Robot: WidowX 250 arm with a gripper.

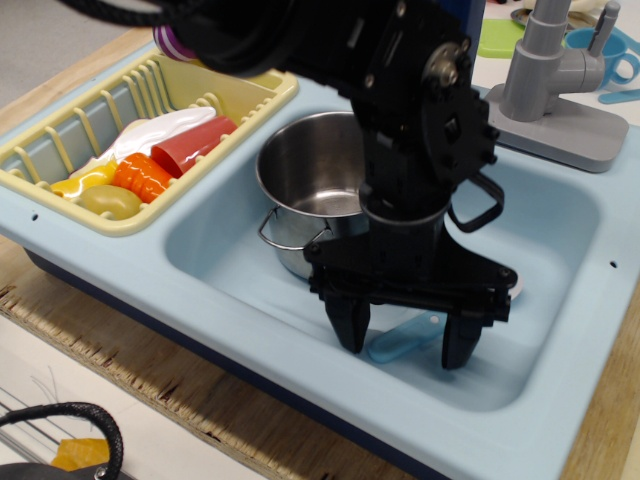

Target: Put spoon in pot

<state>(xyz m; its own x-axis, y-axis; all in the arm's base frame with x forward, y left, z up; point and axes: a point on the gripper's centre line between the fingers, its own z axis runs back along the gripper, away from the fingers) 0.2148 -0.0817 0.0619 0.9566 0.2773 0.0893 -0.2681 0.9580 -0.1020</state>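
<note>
The spoon (pixel 400 340) lies flat on the floor of the light-blue sink (pixel 230 270); its light-blue handle shows between my fingers, and its white bowl peeks out at the right behind the arm. My black gripper (pixel 402 340) is open, low over the sink floor, with one finger on each side of the handle. I cannot tell whether the fingers touch it. The shiny steel pot (pixel 305 175) stands empty in the sink just behind and left of the gripper, partly hidden by the arm.
A yellow dish rack (pixel 150 110) at the left holds toy food and a red cup. A grey faucet (pixel 555 70) stands at the back right. A purple striped ball (pixel 165 40) sits behind the rack. The wooden table edge runs along the front.
</note>
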